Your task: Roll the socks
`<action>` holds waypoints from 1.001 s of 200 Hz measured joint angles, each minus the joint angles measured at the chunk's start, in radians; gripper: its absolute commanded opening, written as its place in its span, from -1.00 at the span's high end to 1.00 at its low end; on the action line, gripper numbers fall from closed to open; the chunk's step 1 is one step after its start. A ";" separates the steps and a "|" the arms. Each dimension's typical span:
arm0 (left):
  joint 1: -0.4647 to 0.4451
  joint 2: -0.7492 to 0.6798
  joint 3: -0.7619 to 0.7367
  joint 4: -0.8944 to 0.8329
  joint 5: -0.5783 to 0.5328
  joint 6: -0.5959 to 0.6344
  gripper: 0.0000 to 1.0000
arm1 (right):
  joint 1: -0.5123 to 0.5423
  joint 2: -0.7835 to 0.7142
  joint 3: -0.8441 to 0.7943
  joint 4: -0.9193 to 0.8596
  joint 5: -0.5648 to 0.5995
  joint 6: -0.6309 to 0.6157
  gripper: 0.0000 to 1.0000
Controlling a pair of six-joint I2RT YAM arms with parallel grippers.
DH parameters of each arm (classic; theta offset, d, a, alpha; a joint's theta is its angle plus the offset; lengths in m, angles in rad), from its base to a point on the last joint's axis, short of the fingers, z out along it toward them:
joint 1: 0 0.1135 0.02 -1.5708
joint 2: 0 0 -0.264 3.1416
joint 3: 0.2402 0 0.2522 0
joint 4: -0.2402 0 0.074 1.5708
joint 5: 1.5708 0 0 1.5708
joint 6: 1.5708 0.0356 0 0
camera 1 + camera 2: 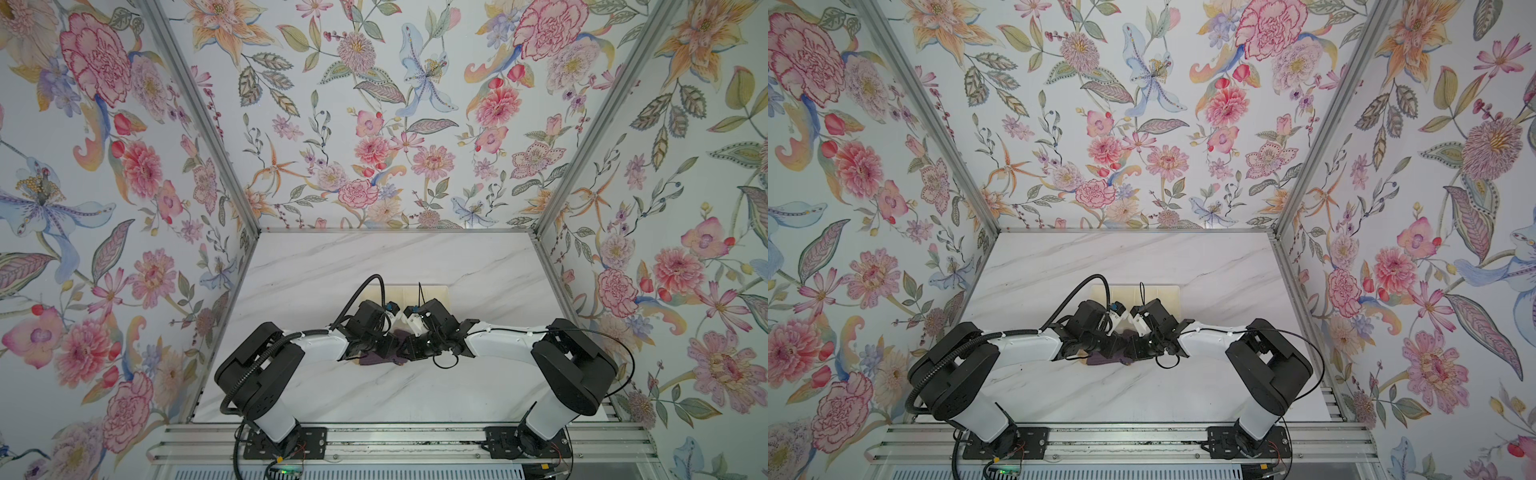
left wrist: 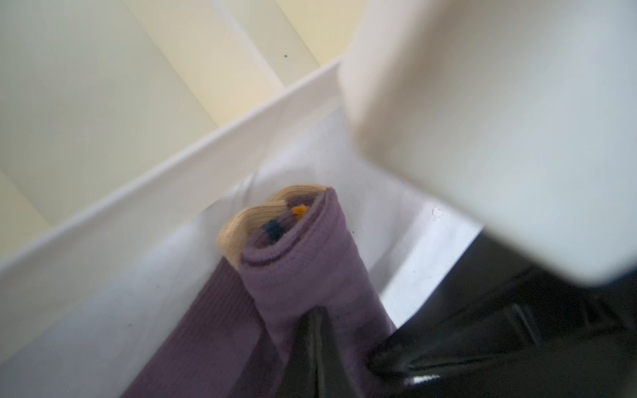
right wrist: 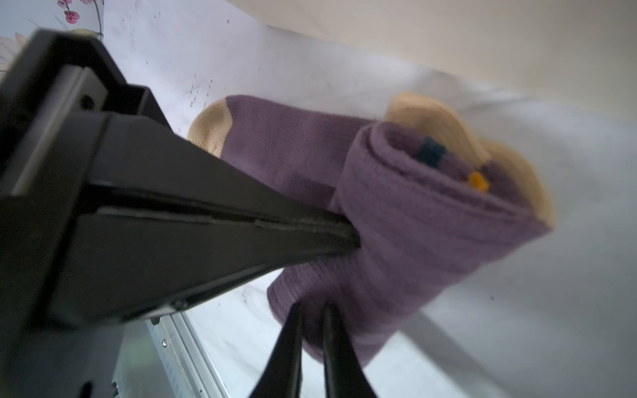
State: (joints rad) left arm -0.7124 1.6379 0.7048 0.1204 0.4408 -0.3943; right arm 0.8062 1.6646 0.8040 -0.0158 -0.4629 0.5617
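Marble desk (image 1: 374, 266) carries everything; a cream tray (image 1: 436, 291) sits just beyond both claws, away from the arm bases. L arm (image 1: 320, 343) and R arm (image 1: 498, 340) bend inward, wrists nearly meeting mid-desk. The socks (image 3: 413, 220) lie on the desk btwn and under the two claws, partly rolled: a purple roll w/ tan edges at its open end, plus a flat unrolled stretch w/ a tan end (image 3: 210, 131) beside the L claw. L claw (image 3: 351, 237) is pinched tight on the roll's outer layer. R claw (image 3: 312, 320) nips the roll's lower edge, fabric caught btwn its fingers. Navy patch (image 3: 431, 151) and orange patch (image 3: 477, 181) show inside the roll's end.
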 measured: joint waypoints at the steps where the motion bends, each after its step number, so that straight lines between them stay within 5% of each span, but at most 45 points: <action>1: 0.000 0.000 0.000 0.000 0.000 0.000 1.00 | 0.001 0.000 0.000 -0.001 0.001 0.000 0.70; 200: 0.000 -0.002 -0.104 0.193 0.028 -0.045 1.00 | -0.062 -0.144 -0.148 0.074 0.021 0.071 0.31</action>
State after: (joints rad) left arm -0.7124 1.6363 0.6006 0.3130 0.4690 -0.4389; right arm 0.7441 1.5204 0.6559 0.0582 -0.4419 0.6323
